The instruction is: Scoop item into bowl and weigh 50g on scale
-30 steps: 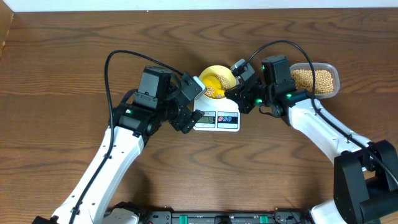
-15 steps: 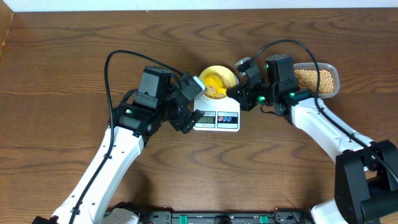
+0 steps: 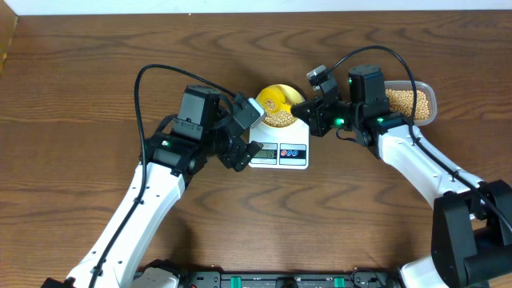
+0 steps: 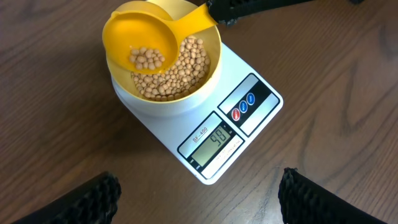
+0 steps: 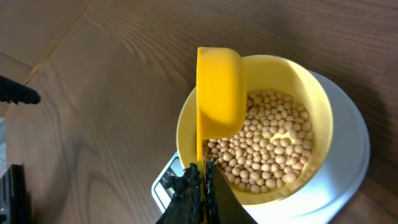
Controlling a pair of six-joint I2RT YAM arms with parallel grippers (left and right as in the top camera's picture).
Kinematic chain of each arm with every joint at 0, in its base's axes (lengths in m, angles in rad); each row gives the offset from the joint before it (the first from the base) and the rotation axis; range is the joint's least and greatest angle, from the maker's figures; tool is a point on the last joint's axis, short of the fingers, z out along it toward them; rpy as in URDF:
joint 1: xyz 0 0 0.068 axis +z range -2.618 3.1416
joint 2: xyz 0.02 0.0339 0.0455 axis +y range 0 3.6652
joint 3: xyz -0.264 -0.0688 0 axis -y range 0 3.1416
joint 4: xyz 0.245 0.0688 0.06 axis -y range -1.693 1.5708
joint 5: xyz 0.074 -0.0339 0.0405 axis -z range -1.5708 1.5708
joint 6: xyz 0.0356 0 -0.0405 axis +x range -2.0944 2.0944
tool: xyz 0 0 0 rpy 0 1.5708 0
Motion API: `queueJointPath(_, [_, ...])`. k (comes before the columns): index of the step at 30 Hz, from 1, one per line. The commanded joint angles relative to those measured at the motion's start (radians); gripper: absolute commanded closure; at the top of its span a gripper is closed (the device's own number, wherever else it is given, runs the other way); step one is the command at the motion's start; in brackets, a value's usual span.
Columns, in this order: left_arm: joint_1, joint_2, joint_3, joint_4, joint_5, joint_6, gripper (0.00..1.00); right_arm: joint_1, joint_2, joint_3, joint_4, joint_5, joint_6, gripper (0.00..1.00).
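We saw the small round yellowish bowl (image 4: 151, 107) on the white digital kitchen scale (image 4: 252, 127), holding many tan beans (image 4: 181, 70). The right pincer (image 5: 202, 177), clamped shut on the bright yellow plastic scoop (image 4: 124, 32), held the last few beans over the bowl. The left pincer (image 4: 199, 196) hung wide open and empty. We judged only fine topping-up remained, and we could read the display.

We note: bowl (image 5: 313, 98) on the scale (image 4: 241, 70) | beans (image 4: 180, 71) in bowl | scoop (image 4: 134, 32) above scale, over bowl | tub (image 3: 433, 101) right of scale
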Motion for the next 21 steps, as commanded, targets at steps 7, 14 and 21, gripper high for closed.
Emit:
queueJointPath(7, [0.005,-0.007,-0.007,0.001,-0.002,0.013,0.16,-0.017,0.005,0.018,0.003,-0.046,0.006,0.99])
queueJointPath(14, [0.005,-0.007,-0.007,0.001,-0.002,0.013,0.16,-0.040,0.005,0.018,0.005,-0.046,-0.002,0.99])
queueJointPath(21, [0.005,-0.007,-0.007,0.001,-0.002,0.013,0.16,-0.045,0.005,0.019,0.023,-0.100,-0.048,0.99])
